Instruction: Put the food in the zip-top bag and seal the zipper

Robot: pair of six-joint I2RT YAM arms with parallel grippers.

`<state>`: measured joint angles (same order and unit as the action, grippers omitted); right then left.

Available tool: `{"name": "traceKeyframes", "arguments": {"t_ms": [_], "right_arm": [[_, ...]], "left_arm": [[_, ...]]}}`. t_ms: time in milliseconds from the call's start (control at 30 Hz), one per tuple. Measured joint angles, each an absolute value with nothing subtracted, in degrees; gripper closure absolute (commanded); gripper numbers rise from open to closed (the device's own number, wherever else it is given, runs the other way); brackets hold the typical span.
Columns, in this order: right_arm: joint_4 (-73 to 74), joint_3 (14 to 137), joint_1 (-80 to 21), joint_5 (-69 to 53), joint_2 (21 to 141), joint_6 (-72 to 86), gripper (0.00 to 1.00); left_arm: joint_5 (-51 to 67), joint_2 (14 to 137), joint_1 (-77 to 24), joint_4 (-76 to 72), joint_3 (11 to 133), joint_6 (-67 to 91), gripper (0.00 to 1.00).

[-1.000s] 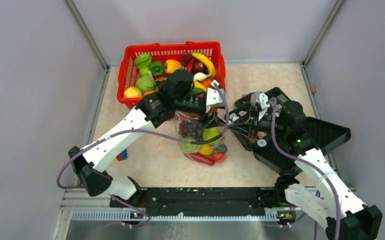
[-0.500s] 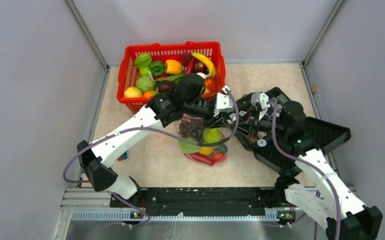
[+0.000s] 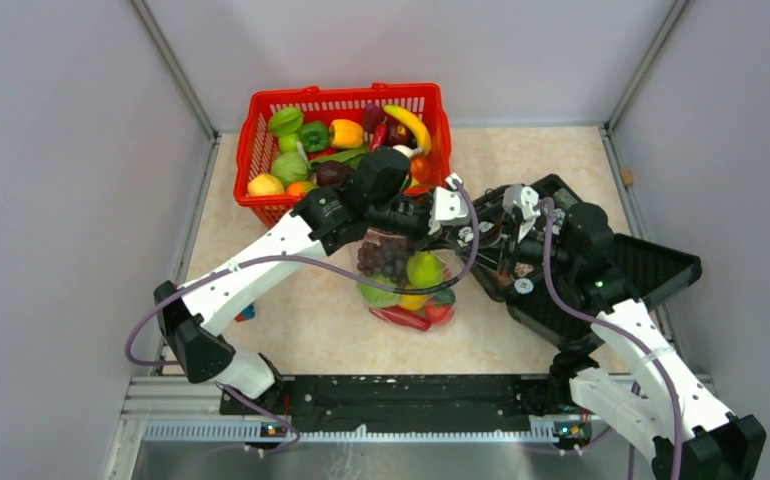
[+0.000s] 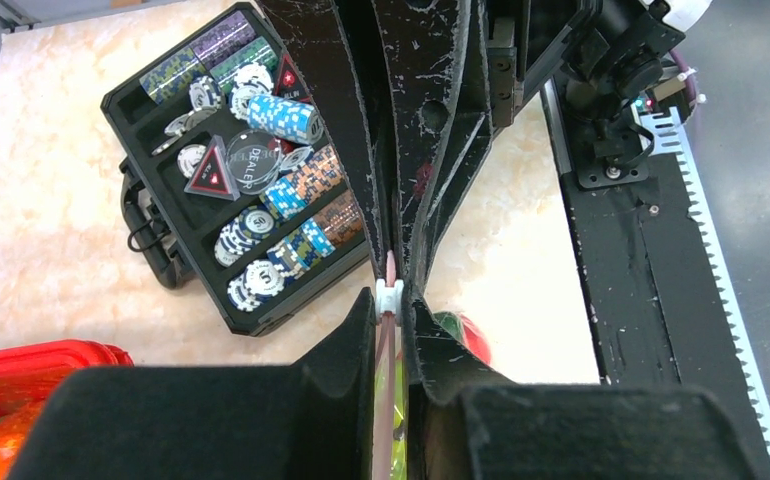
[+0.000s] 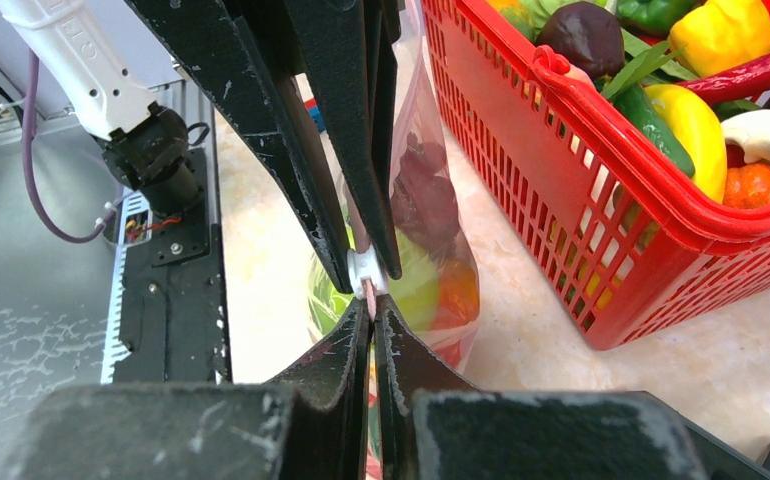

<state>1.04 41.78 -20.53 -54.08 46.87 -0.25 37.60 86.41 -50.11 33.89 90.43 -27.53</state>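
Zip-top bag (image 3: 402,272) filled, right end effector (image 5: 371,305) clamped on zipper (image 4: 386,348), left end effector (image 4: 391,303) apparently likewise

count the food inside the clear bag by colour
red: 3, chili, tomato and an orange-red piece
green: 3, pear, cabbage and cucumber
yellow: 1, lemon
purple: 1, grapes
total: 8
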Motion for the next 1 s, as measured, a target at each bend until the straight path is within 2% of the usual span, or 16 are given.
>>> {"name": "traceKeyframes", "arguments": {"t_ms": [967,1000], "right_arm": [[0.0,41.8,-20.9,-54.0,46.9,-0.2,1.00],[0.0,41.8,-20.9,-54.0,46.9,-0.2,0.96]], "left_arm": [[33.8,83.7,-50.4,35.4,89.4,-28.1,1.00],[33.8,83.7,-50.4,35.2,89.4,-28.1,1.00]]}}
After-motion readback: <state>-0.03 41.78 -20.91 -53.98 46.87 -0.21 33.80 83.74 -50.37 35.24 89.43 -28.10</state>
